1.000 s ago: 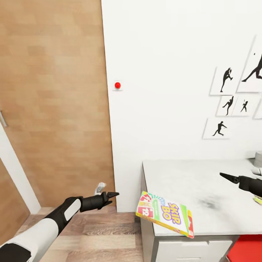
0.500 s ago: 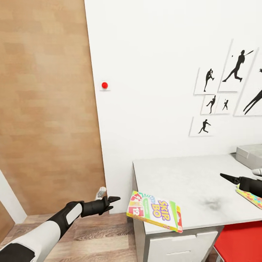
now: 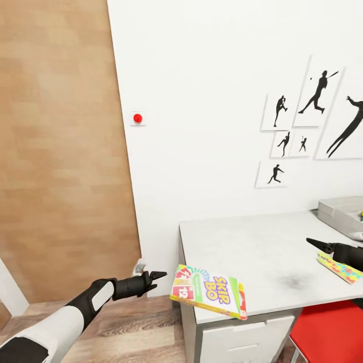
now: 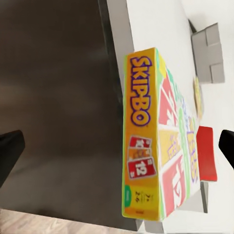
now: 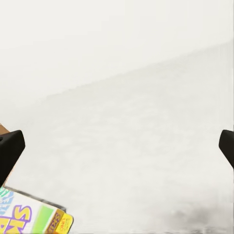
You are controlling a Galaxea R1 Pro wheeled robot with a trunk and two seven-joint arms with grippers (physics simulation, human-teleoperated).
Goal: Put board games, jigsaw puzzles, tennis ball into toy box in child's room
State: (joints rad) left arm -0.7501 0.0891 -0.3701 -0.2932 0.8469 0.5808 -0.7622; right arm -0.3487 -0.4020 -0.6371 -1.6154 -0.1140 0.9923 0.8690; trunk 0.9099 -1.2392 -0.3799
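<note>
Left end effector (image 3: 154,276) open and empty beside the game box (image 3: 207,298) overhanging the desk (image 3: 252,257) corner; right end effector (image 3: 316,244) open. Next, we judge, grip the box.

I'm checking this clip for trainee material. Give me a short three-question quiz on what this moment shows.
1. True or false: the Skip-Bo board game lies fully on the table.
2. What does the left gripper hold? A) the board game B) nothing C) a puzzle
3. Which task item lies on the table just beside the right gripper?

Key
1. False: one corner overhangs the table's near corner.
2. B: it hangs open, beside the box but apart from it.
3. A jigsaw puzzle, near the toy box.
</note>
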